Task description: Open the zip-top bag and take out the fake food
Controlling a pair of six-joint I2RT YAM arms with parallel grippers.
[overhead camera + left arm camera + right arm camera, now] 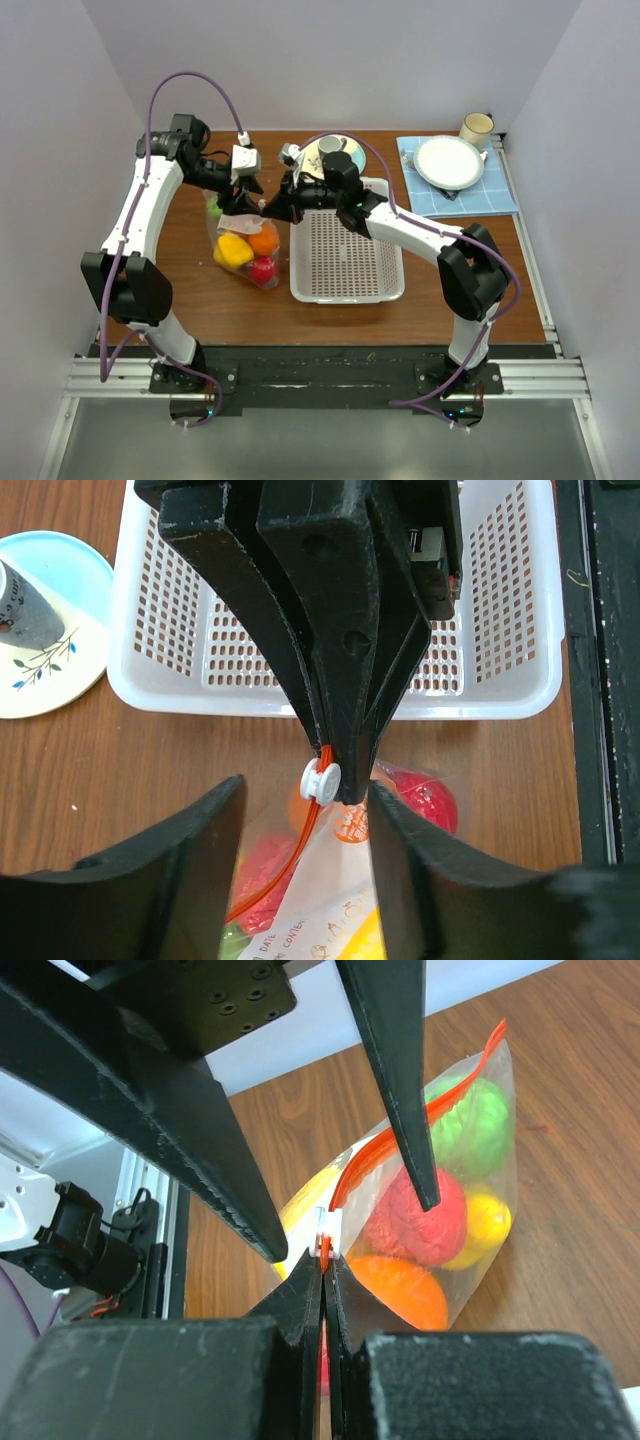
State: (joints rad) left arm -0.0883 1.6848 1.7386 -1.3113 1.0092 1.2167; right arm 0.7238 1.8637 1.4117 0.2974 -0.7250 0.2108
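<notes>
The zip-top bag (243, 238) hangs over the wooden table left of the basket, its orange-red zip strip (372, 1152) on top. Inside is the fake food: a yellow piece (233, 250), an orange one (264, 240), a red one (262, 268) and a green one (480, 1125). My right gripper (323, 1258) is shut on the zip strip just beside the white slider (320, 780). My left gripper (305, 792) is open, its fingers either side of the slider and bag top, not touching them. In the top view the left gripper (243, 200) and the right gripper (268, 207) meet above the bag.
A white perforated basket (345, 292) stands right of the bag in the top view, but behind it in the left wrist view (330, 695). A plate with a cup (330, 155) sits behind it. At the back right, a white plate (450, 162) on a blue cloth and a mug (476, 128).
</notes>
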